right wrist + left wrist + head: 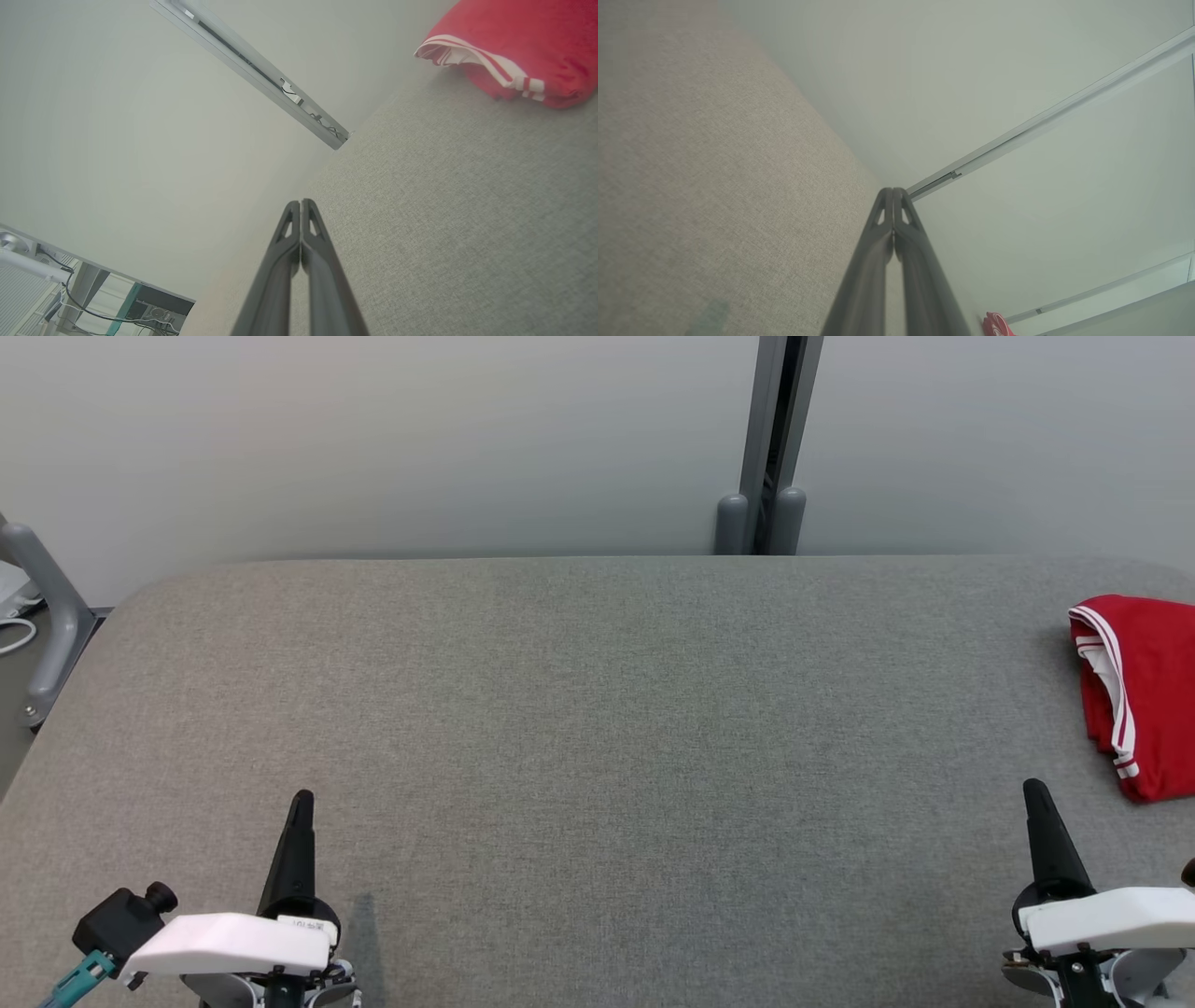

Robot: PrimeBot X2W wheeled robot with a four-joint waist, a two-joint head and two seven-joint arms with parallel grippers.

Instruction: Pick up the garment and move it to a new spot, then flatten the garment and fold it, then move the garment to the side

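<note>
The garment (1144,695) is red with white stripes and lies folded at the far right edge of the grey fabric table (579,709). In the right wrist view the garment (518,44) sits at the upper right; a small piece of it (997,325) peeks in low in the left wrist view. My left gripper (302,800) rests at the lower left, shut and holding nothing, its fingertips (893,191) pressed together. At the lower right, my right gripper (1034,789) is also shut with nothing in it, a short way in front of the garment, its tips (300,204) touching.
A pale wall runs behind the table with a grey vertical post (770,448) at its middle. A grey metal frame (47,616) stands off the table's left end. In the right wrist view, a desk with cables (93,298) is at the lower left.
</note>
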